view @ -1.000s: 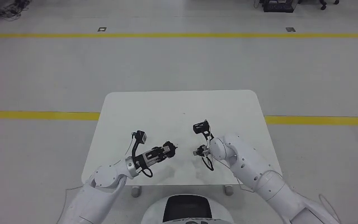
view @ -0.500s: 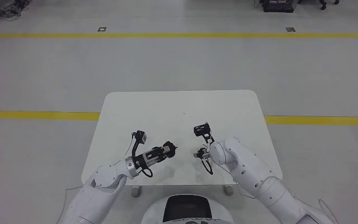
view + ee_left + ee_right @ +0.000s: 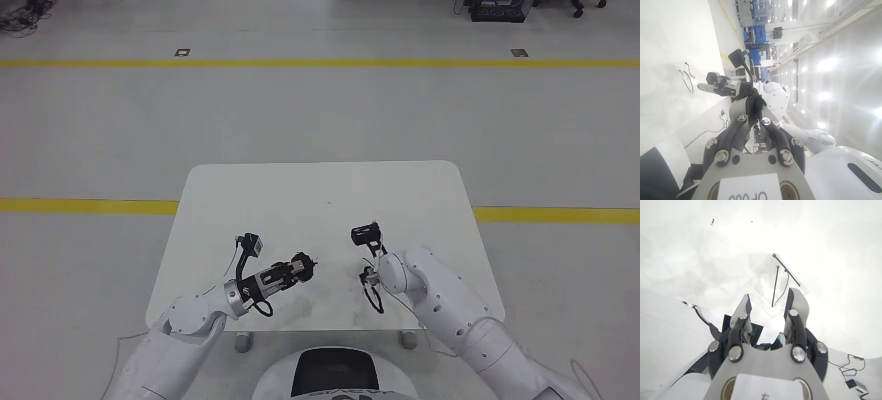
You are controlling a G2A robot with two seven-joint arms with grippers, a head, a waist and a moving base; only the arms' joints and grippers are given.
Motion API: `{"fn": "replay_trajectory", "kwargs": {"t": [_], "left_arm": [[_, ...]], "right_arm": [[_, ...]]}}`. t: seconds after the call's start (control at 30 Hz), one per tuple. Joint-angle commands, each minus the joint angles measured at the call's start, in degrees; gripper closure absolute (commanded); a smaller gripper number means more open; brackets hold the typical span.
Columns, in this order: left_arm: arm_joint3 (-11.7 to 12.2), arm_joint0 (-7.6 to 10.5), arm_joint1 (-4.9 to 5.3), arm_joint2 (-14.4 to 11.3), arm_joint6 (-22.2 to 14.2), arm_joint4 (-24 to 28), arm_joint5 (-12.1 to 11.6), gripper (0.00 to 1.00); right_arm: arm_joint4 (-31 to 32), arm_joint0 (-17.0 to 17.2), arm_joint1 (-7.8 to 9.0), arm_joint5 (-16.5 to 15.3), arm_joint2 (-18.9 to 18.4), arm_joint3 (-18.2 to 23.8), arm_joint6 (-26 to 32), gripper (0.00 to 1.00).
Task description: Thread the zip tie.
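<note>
Hovering with fingers spread wide, the right gripper [image 3: 769,292] faces three black zip ties [image 3: 775,285] lying on a clear tray [image 3: 761,291], just beyond its fingertips and untouched. The left gripper [image 3: 310,265] has its fingers drawn together, well apart from the ties.

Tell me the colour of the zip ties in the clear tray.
Black: the thin plastic zip ties show best in the right wrist view.

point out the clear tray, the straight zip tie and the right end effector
clear tray [image 3: 762,285]: right wrist view, bare base
straight zip tie [image 3: 775,286]: right wrist view, mid strap
right end effector [image 3: 769,294]: right wrist view, between fingertips
</note>
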State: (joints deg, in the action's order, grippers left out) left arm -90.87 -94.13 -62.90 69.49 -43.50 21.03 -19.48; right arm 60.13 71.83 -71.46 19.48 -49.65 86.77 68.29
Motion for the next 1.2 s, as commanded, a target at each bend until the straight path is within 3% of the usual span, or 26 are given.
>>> {"fn": "replay_trajectory", "kwargs": {"t": [0.0, 0.47, 1.17], "left_arm": [[0.0, 0.00, 0.00, 0.0, 0.0, 0.0, 0.0, 1.00], [0.0, 0.00, 0.00, 0.0, 0.0, 0.0, 0.0, 1.00], [0.0, 0.00, 0.00, 0.0, 0.0, 0.0, 0.0, 1.00]], "right_arm": [[-0.6, -0.8, -0.38, 0.0, 0.5, -1.9, -0.7, 0.62], [-2.4, -5.1, -3.02, 0.0, 3.7, -11.5, -2.7, 0.74], [-2.5, -7.7, -6.26, 0.0, 5.4, -19.7, -3.4, 0.79]]}}
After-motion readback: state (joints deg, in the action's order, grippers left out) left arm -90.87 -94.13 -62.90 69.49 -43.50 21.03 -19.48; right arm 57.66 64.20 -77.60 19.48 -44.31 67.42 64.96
